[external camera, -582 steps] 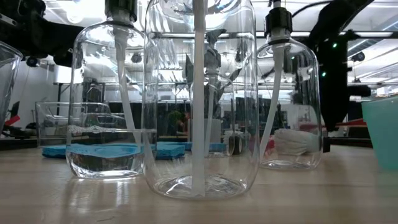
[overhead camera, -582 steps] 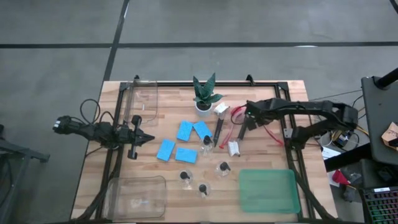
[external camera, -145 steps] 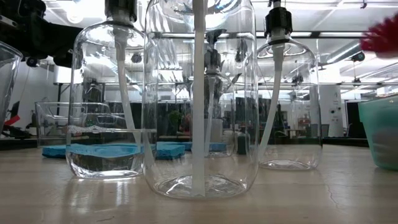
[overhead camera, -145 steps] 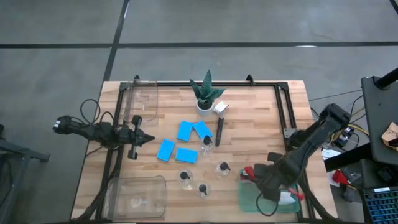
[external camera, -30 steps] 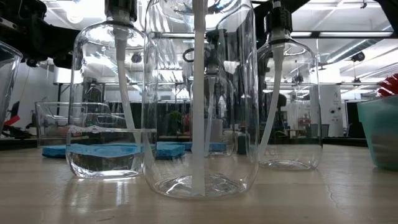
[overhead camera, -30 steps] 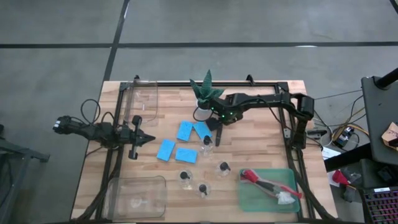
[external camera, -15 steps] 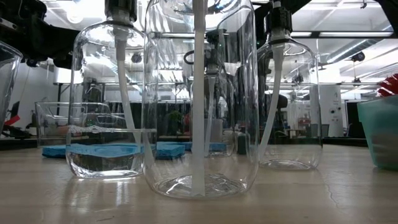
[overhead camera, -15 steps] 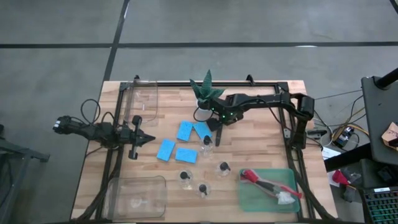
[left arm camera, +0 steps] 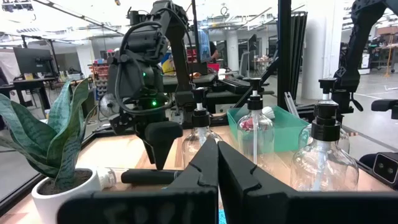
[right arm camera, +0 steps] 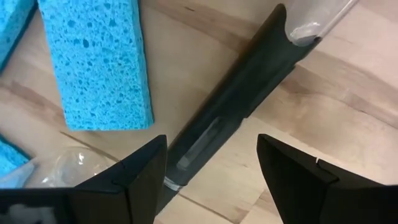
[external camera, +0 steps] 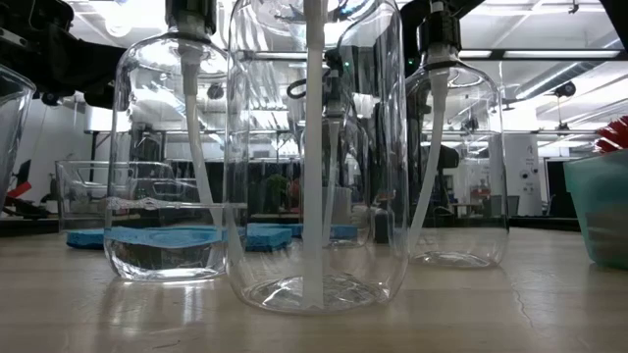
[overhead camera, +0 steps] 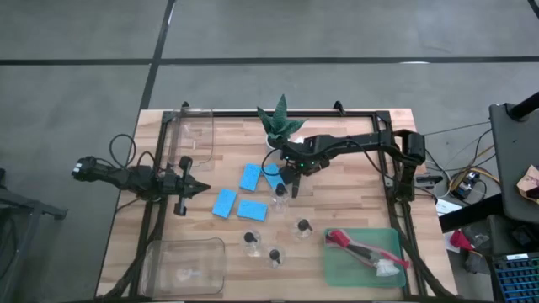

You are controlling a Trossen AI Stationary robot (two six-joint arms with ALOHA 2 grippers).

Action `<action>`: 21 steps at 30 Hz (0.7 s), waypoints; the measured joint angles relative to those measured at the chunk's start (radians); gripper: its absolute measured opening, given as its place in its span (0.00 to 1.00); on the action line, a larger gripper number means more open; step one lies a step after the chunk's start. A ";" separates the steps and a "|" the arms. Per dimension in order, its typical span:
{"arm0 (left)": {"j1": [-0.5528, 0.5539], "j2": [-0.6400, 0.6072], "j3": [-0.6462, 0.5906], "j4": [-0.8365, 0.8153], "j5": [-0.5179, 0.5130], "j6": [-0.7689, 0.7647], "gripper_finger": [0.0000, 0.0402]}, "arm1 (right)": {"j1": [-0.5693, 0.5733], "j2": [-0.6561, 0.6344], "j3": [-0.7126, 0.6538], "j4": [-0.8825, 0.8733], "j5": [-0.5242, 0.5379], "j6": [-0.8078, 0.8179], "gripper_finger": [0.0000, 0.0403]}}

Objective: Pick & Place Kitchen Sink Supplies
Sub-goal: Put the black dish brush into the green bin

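While the left gripper (overhead camera: 187, 187) waits shut at frame left, right gripper (right arm camera: 205, 171) straddles long black-handled brush (right arm camera: 239, 99) at centre, jaws wide, gripping nothing; positioned for pickup.

Right arm stretched long across table toward centre, wrist pitched down. Right gripper (overhead camera: 294, 167) low, fingers (right arm camera: 140, 171) spread wide, one either side of gap, nothing clamped between. Left arm lying flat and level at own side, well apart from right gripper. Left gripper (overhead camera: 200, 187) pointing inward, fingers (left arm camera: 199, 169) pressed together, holding nothing.
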 joint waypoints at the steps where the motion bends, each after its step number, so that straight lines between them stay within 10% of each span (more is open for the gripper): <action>1: 0.000 0.000 0.000 0.000 0.000 0.000 0.00 | 0.004 0.000 -0.002 0.002 0.001 0.012 0.61; 21: 0.000 0.000 0.000 0.000 0.000 0.000 0.00 | 0.017 0.001 -0.062 0.103 0.017 0.102 0.59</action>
